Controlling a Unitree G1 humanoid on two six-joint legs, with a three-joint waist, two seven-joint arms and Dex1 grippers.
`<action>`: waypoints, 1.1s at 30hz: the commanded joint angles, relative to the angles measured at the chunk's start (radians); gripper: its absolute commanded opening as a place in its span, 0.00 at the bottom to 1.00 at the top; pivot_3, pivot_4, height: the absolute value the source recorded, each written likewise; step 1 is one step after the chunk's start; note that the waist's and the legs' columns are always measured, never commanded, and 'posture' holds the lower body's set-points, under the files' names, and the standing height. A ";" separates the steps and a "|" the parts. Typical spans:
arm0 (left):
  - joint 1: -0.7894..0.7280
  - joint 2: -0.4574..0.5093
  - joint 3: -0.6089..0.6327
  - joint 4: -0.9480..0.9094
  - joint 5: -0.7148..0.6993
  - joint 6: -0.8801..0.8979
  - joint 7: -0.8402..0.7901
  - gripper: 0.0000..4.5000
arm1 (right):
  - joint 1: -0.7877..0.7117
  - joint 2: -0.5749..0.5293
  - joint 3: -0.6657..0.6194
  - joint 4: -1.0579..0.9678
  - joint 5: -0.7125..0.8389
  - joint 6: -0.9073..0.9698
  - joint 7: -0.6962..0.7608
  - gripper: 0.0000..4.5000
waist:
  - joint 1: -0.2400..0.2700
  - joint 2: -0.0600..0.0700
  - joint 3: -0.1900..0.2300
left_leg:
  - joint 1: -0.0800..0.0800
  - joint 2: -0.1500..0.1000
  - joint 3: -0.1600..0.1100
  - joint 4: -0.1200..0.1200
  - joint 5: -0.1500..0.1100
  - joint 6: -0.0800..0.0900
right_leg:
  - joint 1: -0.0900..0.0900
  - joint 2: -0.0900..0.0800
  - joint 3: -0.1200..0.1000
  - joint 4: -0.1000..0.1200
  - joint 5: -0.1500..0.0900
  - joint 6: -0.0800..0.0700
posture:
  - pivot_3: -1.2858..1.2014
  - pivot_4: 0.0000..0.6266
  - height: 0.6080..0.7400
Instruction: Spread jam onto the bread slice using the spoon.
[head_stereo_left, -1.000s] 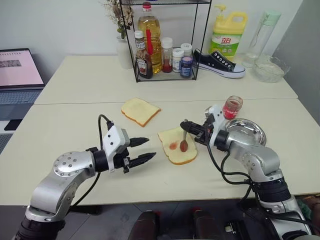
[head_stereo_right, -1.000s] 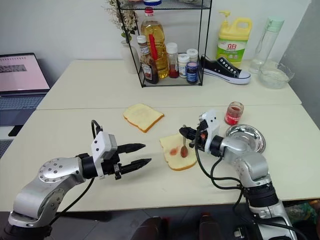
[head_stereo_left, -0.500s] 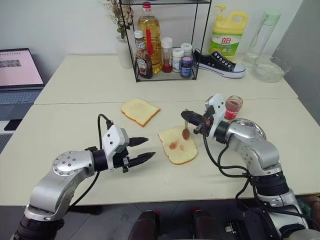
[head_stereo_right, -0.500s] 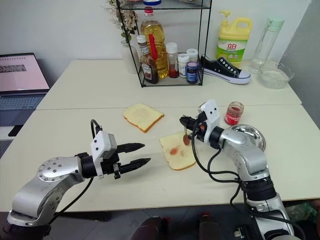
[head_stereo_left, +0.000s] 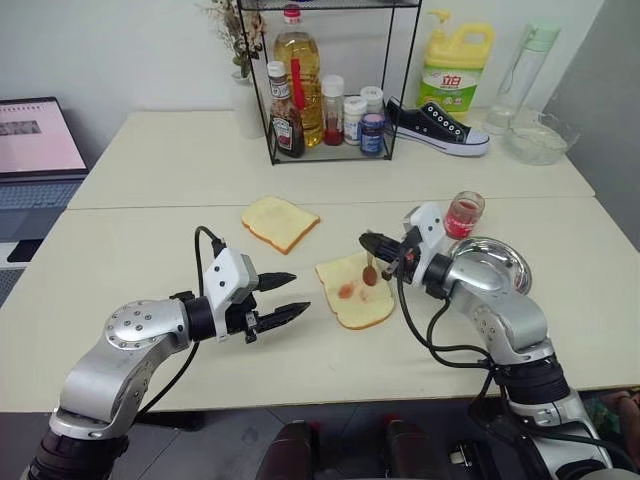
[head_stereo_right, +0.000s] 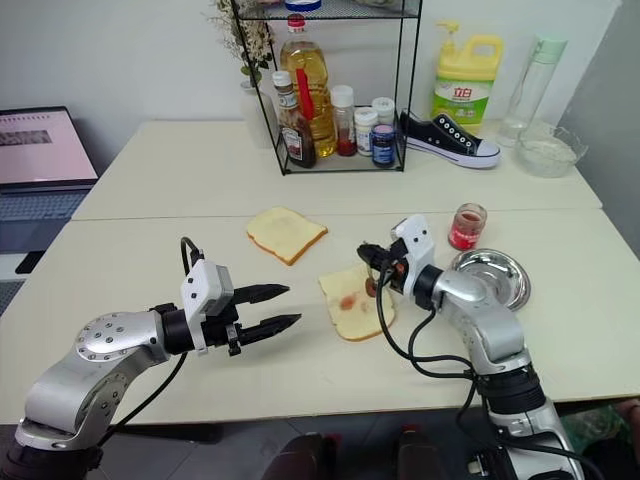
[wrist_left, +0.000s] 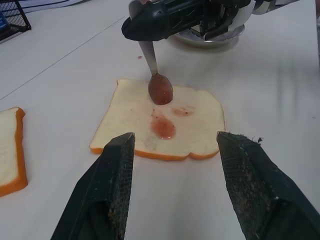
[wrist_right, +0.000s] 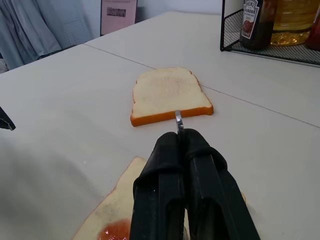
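Bread slice (head_stereo_left: 356, 291) lies on the table (head_stereo_left: 130, 250) between the grippers, red jam smear (wrist_left: 162, 128) near its middle. Spoon (wrist_left: 159, 86) hangs bowl-down over it (contact unclear), handle top showing past the tips of the right gripper (head_stereo_left: 366, 243), clamped tight on it. Left gripper (head_stereo_left: 290, 296) empty, fingers apart, beside the slice. Jam jar (head_stereo_left: 464, 214) in plain view beyond the right arm.

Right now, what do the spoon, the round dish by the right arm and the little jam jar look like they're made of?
The spoon: looks like polished metal, with a thin silver handle that glints and a bowl coated red.
The round dish: likely stainless steel, with a mirror-bright rim and inside.
The jam jar: seems to be clear glass, since the red jam shows through its wall, though clear plastic can't be ruled out.
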 joint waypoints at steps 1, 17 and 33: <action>-0.007 0.008 0.007 -0.014 -0.004 -0.021 -0.008 0.61 | -0.023 -0.001 -0.021 -0.013 0.003 0.001 0.008 0.00 | 0.000 0.000 0.000 | 0.000 0.000 0.000 0.000 0.000 0.000 | 0.000 0.000 0.000 0.000 0.000 0.000 | 0.52 0.24 1.00; -0.020 0.019 0.013 0.009 0.002 -0.038 -0.028 0.61 | -0.118 0.050 -0.193 -0.052 0.180 0.191 -0.058 0.00 | 0.000 0.000 0.000 | 0.000 0.000 0.000 0.000 0.000 0.000 | 0.000 0.000 0.000 0.000 0.000 0.000 | 0.52 0.24 1.00; -0.013 0.024 0.011 -0.002 0.000 -0.029 -0.029 0.61 | -0.073 0.237 -0.398 0.138 0.444 0.404 -0.225 0.00 | -0.001 0.000 0.000 | 0.000 0.000 0.001 0.000 0.000 0.000 | 0.000 0.000 0.000 0.000 0.000 0.000 | 0.52 0.24 1.00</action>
